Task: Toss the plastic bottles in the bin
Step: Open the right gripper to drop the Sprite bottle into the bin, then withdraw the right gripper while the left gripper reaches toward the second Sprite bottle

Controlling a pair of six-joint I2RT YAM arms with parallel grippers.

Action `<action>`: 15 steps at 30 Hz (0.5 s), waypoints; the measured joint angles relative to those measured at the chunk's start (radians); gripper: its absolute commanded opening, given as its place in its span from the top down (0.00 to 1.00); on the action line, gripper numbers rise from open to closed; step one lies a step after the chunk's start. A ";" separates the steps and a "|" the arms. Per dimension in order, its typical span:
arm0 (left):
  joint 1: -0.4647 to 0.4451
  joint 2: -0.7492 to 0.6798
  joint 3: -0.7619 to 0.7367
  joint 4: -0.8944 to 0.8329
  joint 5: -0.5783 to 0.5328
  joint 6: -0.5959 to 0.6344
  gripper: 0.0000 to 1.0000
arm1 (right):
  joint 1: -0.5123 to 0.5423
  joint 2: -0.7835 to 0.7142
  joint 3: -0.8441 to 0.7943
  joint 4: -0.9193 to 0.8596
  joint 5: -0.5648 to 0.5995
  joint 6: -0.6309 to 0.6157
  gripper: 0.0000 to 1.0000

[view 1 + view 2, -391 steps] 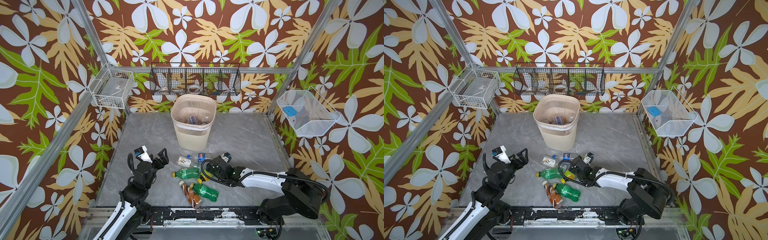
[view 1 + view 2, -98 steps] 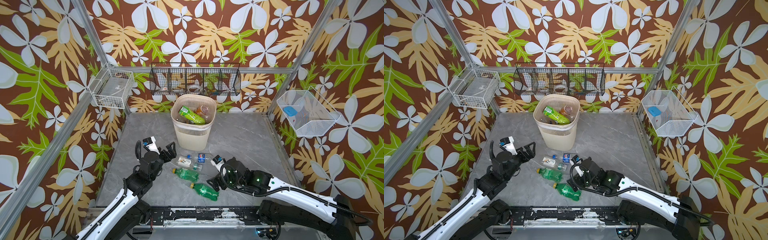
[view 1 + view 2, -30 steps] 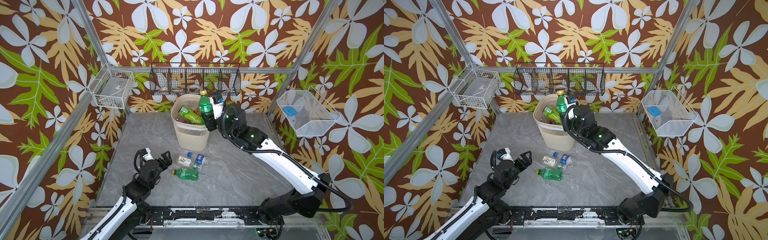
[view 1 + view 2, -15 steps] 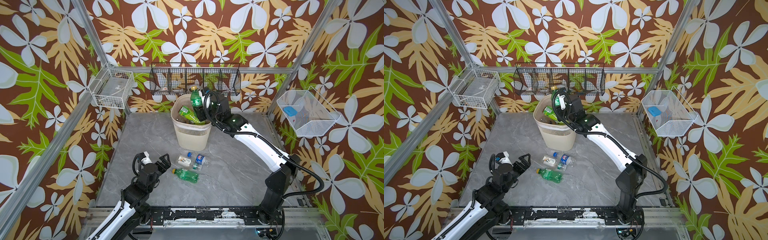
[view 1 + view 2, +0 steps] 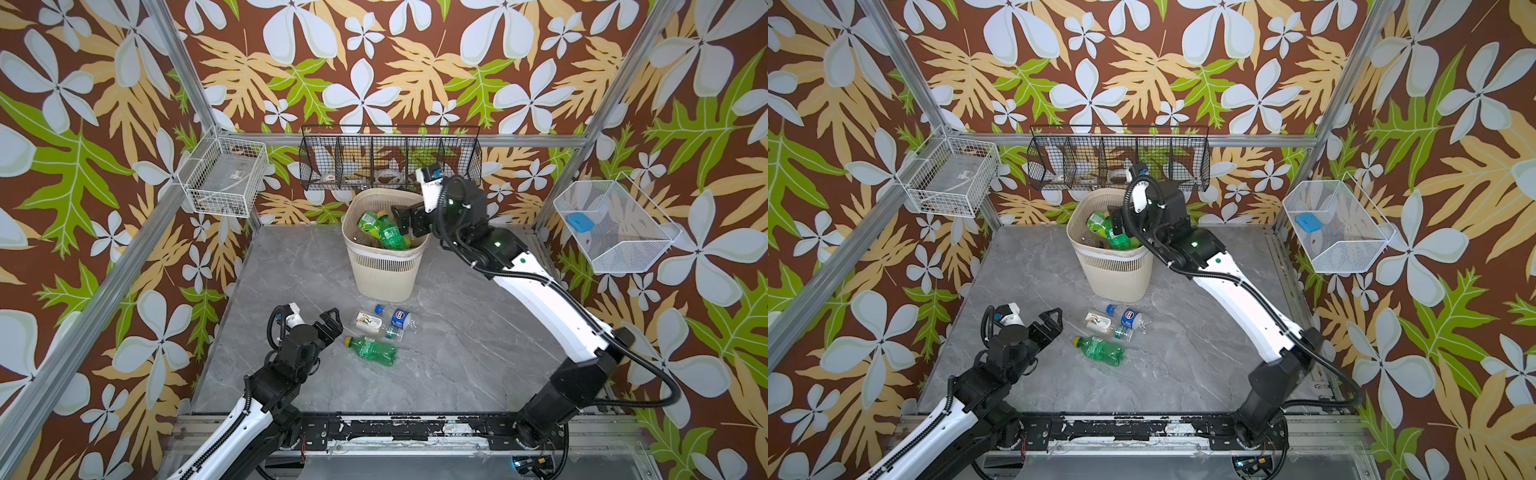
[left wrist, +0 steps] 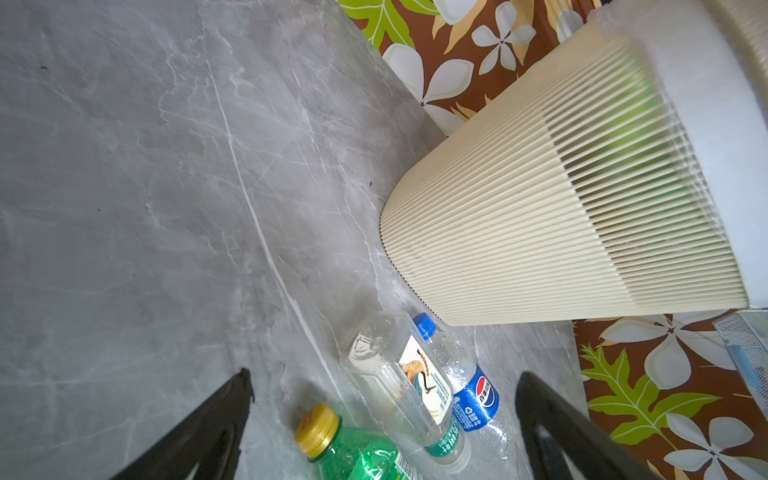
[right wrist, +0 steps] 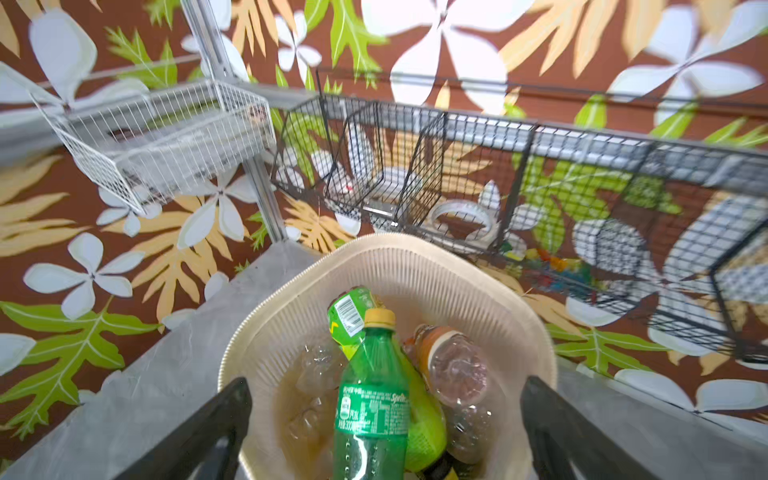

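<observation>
Your right tool [image 7: 384, 386] has just opened wide. The green bottle [image 7: 372, 407] now rests in the bin [image 7: 399, 257], so fetch another.

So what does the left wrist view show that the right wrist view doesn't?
Left wrist only: three bottles lying on the table: green bottle, clear bottle, blue-labelled bottle. Right wrist only: the inside of the bin, a Sprite bottle on top, and the black wire rack. Both: the bin, and that arm's own fingers, spread and empty: left fingers, right fingers.
</observation>
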 measured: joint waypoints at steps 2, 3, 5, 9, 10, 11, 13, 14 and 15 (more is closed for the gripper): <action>0.000 0.011 0.000 0.000 0.005 -0.001 0.01 | 0.000 -0.157 -0.200 0.079 0.028 0.002 0.00; 0.000 0.016 0.000 0.000 0.009 -0.003 0.01 | 0.000 -0.219 -0.285 0.106 0.045 0.003 0.00; 0.000 0.026 0.000 0.000 0.016 -0.004 0.01 | 0.000 -0.375 -0.512 0.158 0.089 0.023 0.00; 0.000 0.047 0.000 0.003 0.040 -0.016 0.03 | -0.031 -0.559 -0.772 0.154 0.153 0.104 0.00; 0.000 0.058 0.000 0.004 0.048 -0.025 0.05 | -0.045 -0.586 -0.805 0.143 0.158 0.124 0.00; 0.000 0.069 0.002 0.002 0.061 -0.033 0.05 | -0.059 -0.604 -0.827 0.134 0.168 0.143 0.00; 0.000 0.092 0.006 -0.004 0.089 -0.042 0.06 | -0.076 -0.619 -0.845 0.111 0.180 0.167 0.00; 0.000 0.105 0.010 -0.012 0.109 -0.049 0.07 | -0.082 -0.619 -0.845 0.100 0.178 0.169 0.00; 0.000 0.114 0.012 -0.025 0.130 -0.057 0.08 | -0.087 -0.616 -0.844 0.095 0.177 0.169 0.00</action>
